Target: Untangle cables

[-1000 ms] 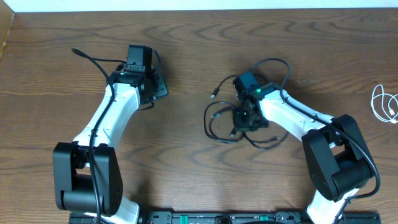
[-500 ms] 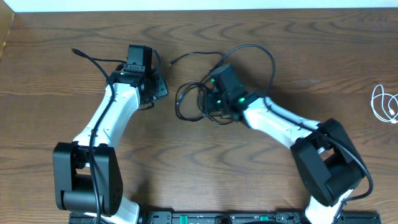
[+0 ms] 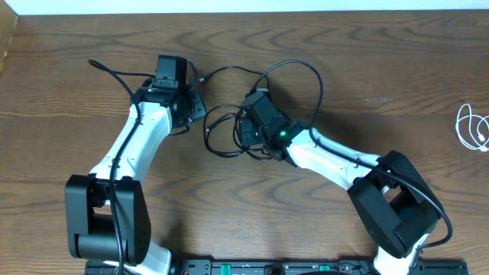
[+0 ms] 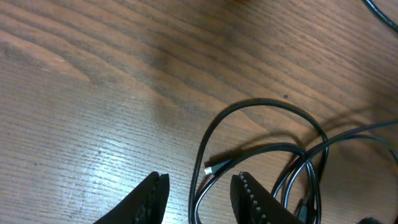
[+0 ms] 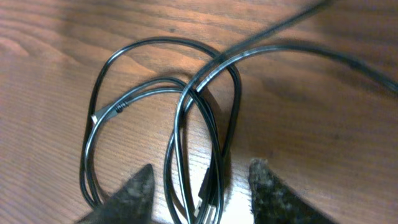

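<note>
Left gripper (image 4: 200, 198): jaws parted, nothing clamped; two strands are seen lying between them. Black cable (image 5: 194, 88): coiled at centre frame, directly beneath right gripper (image 5: 200, 186), likewise unclenched. White cable (image 3: 475, 128): kept well apart at right edge.

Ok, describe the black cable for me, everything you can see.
The black cable is thin, glossy and rubbery-looking, lying slack on the wooden table in several overlapping loops at mid-table. More than one small silvery plug end shows. Strands run between the open fingers of the right hand, which is not gripping it.
</note>
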